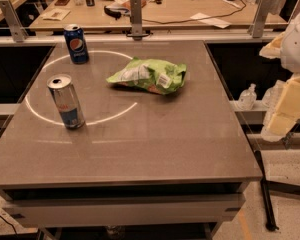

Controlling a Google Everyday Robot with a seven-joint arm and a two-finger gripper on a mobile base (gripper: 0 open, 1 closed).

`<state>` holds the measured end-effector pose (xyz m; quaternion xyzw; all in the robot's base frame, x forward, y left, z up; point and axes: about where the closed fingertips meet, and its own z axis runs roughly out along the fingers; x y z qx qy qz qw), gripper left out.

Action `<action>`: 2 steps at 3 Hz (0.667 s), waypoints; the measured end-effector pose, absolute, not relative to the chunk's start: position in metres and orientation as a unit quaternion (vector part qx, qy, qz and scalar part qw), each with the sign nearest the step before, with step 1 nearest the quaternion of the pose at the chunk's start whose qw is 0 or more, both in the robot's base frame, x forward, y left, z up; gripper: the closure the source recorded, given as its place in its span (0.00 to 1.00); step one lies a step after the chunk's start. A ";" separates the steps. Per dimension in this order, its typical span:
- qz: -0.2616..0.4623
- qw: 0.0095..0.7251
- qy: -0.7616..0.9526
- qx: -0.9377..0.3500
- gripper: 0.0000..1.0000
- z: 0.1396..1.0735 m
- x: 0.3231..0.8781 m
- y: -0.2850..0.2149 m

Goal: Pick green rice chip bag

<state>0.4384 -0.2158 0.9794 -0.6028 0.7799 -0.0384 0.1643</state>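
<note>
The green rice chip bag [149, 75] lies flat on the grey-brown table [140, 144], right of centre towards the far side. It is crinkled light green with white patches and a small white label. My gripper [281, 115] hangs at the right edge of the view, off the table's right side and well to the right of the bag. It touches nothing on the table.
A blue cola can [76, 44] stands at the far left of the table. A silver and blue can [66, 101] stands nearer, on the left. A glass partition with metal posts [135, 15] runs behind the table. A small clear bottle [247, 97] sits on a ledge at the right.
</note>
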 end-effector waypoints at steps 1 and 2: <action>-0.038 0.164 0.780 -0.603 0.00 0.979 0.438 -0.216; -0.036 0.171 0.780 -0.601 0.00 0.983 0.443 -0.213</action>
